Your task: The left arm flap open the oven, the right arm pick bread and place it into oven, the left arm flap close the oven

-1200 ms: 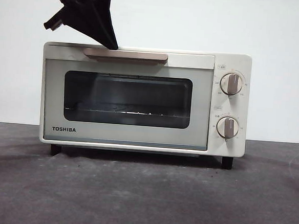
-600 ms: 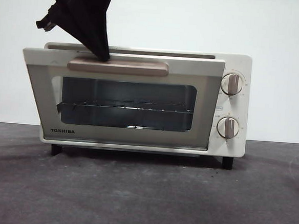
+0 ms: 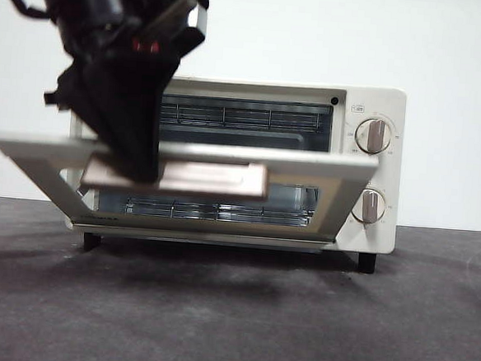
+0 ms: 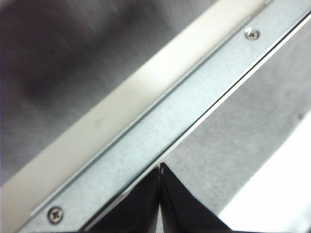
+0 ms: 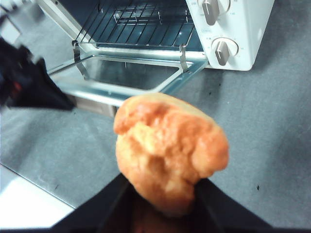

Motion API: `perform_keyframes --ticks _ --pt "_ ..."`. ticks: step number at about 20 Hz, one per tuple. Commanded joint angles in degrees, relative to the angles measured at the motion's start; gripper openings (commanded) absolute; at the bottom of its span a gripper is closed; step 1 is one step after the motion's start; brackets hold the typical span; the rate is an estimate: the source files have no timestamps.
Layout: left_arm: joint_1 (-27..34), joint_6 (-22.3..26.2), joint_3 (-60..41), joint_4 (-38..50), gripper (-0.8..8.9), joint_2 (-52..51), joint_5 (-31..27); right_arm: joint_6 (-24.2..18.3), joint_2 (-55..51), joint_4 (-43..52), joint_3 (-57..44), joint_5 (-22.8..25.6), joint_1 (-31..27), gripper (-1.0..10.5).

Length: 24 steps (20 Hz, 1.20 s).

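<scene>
Since the bread (image 5: 170, 150) is already pinched between the jaws of the right gripper (image 5: 165, 199), what matters next is how it lies from the oven (image 3: 372, 169): in the right wrist view the oven mouth sits beyond the bread, with the door (image 5: 121, 80) only partly lowered between them and the rack (image 5: 141, 26) past that. The loaf's long axis cannot be told from here. The left gripper (image 3: 134, 161), jaws pressed together, rests on the door by the handle (image 3: 212, 178), so the right arm is the one free to reach in, over the door.
</scene>
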Motion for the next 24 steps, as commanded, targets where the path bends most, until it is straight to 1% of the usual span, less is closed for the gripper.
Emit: perform_keyframes --ticks 1,4,6,9,11,13,15,18,20,22,24 --pt "-1.14 -2.69 -3.67 7.48 0.08 -1.20 -2.14 0.59 0.15 0.57 0.72 0.00 0.35 1.3" --pt "-2.78 -5.99 -10.71 14.78 0.08 -4.33 -3.69 0.57 0.15 0.59 0.72 0.28 0.35 1.3" --pt "-3.76 -7.48 -14.58 18.01 0.08 -6.16 -3.93 0.57 0.15 0.61 0.72 0.26 0.35 1.3" --pt "-5.05 -7.87 -15.98 16.72 0.08 -6.80 -3.82 0.57 0.17 0.63 0.72 -0.02 0.37 1.3" --pt "-5.90 -8.61 -15.96 15.76 0.08 -8.31 -3.63 0.61 0.44 1.60 0.72 -3.21 0.37 1.3" --pt "-6.60 -9.01 -15.87 14.84 0.08 -11.74 -3.54 1.64 2.21 4.52 0.72 -6.49 0.37 1.3" --pt "-6.62 -8.98 -15.85 13.60 0.08 -16.57 -3.67 2.73 5.46 8.61 0.72 -9.07 0.68 1.3" --pt "-6.60 -9.16 -15.82 10.38 0.08 -25.42 -7.98 5.14 12.48 17.00 0.72 -10.47 3.30 1.3" --pt "-6.51 -10.97 -15.80 8.31 0.08 -31.08 -10.21 6.32 17.90 24.33 0.72 -10.27 6.82 1.3" --pt "-6.23 -12.28 -15.80 6.16 0.08 -36.39 -11.26 8.17 24.09 32.65 0.72 -9.73 10.67 1.3" --pt "-6.23 -13.09 -15.80 4.04 0.08 -41.13 -13.31 11.08 30.10 40.24 0.72 -6.86 13.33 1.3"
